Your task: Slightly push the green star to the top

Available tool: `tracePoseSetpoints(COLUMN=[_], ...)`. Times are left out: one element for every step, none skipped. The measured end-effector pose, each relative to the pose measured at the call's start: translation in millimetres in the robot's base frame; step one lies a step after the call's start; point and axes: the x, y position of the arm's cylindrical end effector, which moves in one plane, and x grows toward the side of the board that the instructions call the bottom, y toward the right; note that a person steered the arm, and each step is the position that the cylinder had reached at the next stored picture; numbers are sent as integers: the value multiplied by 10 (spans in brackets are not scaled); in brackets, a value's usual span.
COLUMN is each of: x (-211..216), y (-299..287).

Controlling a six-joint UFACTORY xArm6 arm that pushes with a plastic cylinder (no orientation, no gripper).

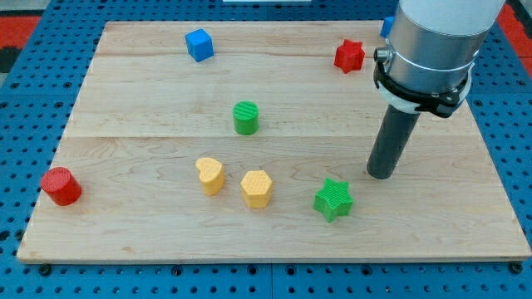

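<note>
Worktop [150,91] of pale wood: you'll find the green star [333,199] near its front edge, right of the yellow hexagon [257,188] and yellow heart [210,175]. My tip [381,174] rests just right of and slightly behind the star, not touching. No claw shows on this rod. A green cylinder [246,118] stands mid-board; a red star [349,56] sits far right.

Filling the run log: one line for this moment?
tip: up-right of green star block, apart | star: near wooden board's bottom edge | push: not begun
</note>
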Motion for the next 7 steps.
tracePoseSetpoints(x=[2,131,499,742,759,703,699], y=[31,214,351,133,-162,-249,-249])
